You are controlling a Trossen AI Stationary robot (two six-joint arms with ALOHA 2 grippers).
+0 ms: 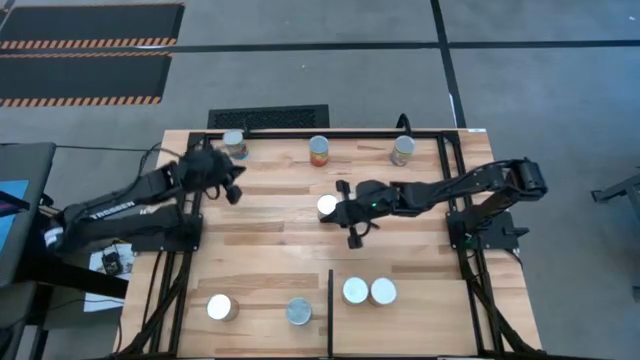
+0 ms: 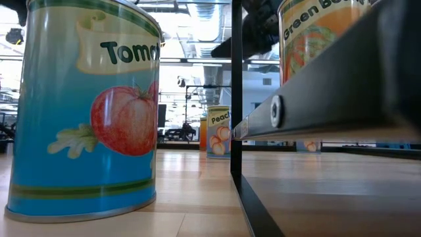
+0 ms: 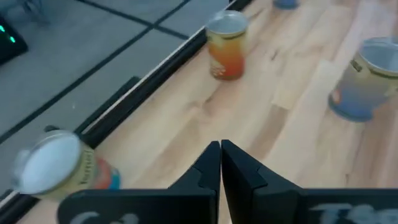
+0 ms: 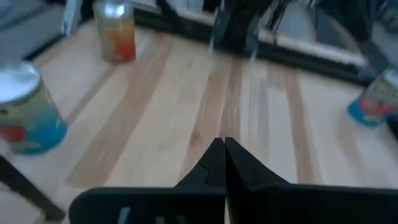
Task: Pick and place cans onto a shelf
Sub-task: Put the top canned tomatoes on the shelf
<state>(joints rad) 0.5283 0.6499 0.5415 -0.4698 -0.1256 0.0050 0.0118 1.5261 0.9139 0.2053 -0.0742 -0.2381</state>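
Two silver-topped tin cans stand side by side, touching, in the lower right of the high view, on the light butcher-block wooden shelf section just right of the thin black divider bar. My guess is those two are done and the rest are still to go.

Left of the bar, in the lower left, stand a white-topped can and a duller grey-topped can. Along the top edge of the pale striped wooden table three more are spread well apart: one at upper left, an orange-labelled can at top centre, and a tan-labelled can at upper right. An eighth, the round white-lidded can, sits mid-table.

The right claw hangs just beside that middle can, its dark fingers pressed together on nothing, as its wrist view shows. The left claw is near the upper-left can, likewise pinched closed and empty.

The cans are smooth cylinders with glossy paper labels and bright metal rims; the frame tubing is matte black.
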